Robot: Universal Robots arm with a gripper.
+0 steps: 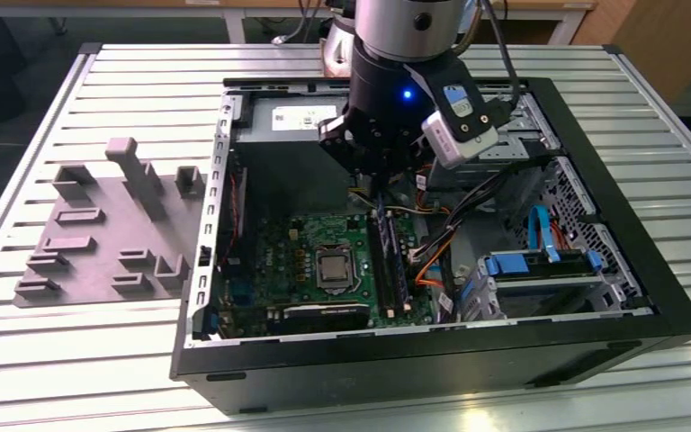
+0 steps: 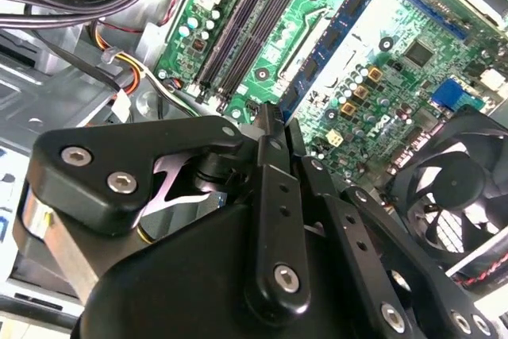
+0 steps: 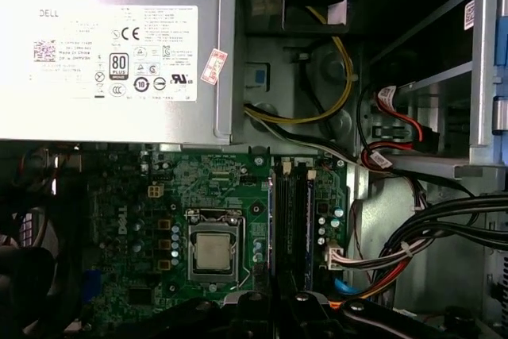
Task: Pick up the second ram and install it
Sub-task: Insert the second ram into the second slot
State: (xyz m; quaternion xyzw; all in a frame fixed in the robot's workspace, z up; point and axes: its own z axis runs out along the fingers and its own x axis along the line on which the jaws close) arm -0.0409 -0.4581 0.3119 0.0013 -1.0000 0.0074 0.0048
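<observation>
— Well, the gripper (image 2: 274, 117)?
— Over the motherboard (image 3: 135, 220), fingers (image 2: 268, 164) pressed together, nothing seen between them.
— The ram (image 1: 391, 261)?
— One stands in the slots (image 3: 290, 220). Whether it's the second, I can't tell.

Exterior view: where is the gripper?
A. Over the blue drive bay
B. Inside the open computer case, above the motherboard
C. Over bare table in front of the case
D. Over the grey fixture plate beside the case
B: the gripper hangs within the walls of the open computer case, above the green motherboard.
</observation>
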